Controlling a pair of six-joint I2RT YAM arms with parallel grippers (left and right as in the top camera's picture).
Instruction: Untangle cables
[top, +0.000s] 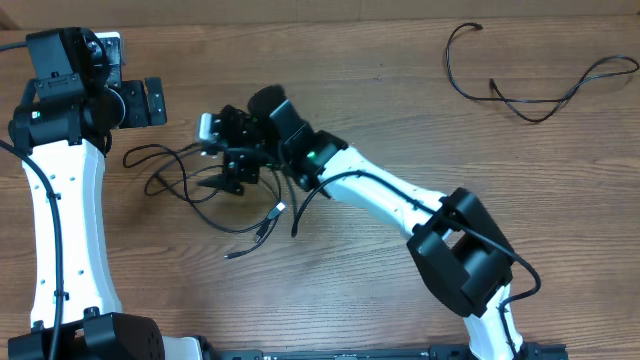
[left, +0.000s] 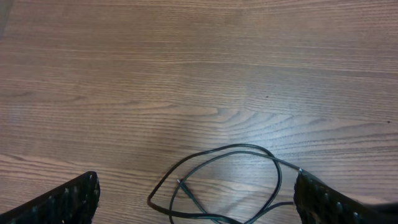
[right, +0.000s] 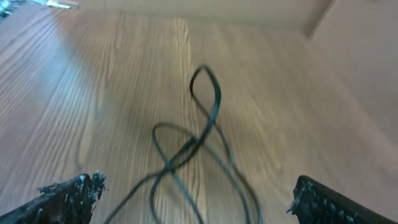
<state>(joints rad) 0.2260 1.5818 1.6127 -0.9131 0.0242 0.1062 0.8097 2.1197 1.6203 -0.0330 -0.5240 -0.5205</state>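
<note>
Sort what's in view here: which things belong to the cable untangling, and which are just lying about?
Belongs to the job:
- tangle of thin black cables with small plug ends, left of centre
- single thin black cable, lying apart at the far right

Just lying about:
- no stray items show; only the wood-grain table underneath

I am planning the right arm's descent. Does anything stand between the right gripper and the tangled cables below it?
Nothing visible does. In the right wrist view the open right gripper faces the tangled cables directly. They lie on the table, framed between its two fingers, with only bare wood around them.
</note>
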